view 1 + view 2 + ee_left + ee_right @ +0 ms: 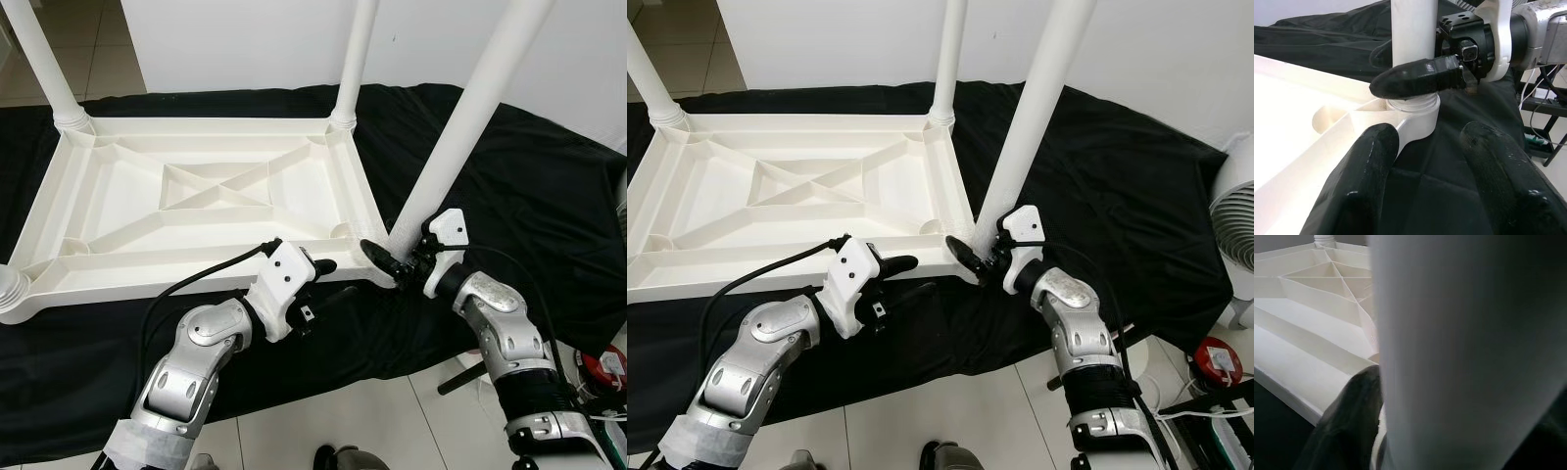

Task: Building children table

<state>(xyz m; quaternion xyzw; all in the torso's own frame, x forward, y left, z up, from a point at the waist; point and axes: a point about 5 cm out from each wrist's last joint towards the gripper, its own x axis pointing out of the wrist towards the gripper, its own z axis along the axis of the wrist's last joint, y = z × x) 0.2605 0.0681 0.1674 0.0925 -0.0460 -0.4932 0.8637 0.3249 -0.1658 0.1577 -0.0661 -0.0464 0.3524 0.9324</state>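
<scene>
On a black cloth [549, 186] spread over a work table above a pale tiled floor [323, 421], a white plastic table top [196, 196] lies upside down, its ribbed underside facing up and legs standing in its corners. In the left eye view, the right gripper [392, 262] clasps the base of the near right leg [460, 127] where it meets the corner socket, jaws pinching the leg from both sides, while the left gripper [328, 279] rests at the table top's near edge, just beside that corner. The right eye view shows the same scene, with a white fan [1239, 225] at the cloth's far right and a red object [1217, 358] on the floor below it. In the left wrist view, the left gripper's two black fingers [1364, 181] are spread apart, holding nothing, pointing at the socket where one right finger wraps the leg. In the right wrist view, the leg looms close and blurred, a dark finger [1347, 421] against it, the ribbed underside beyond.
</scene>
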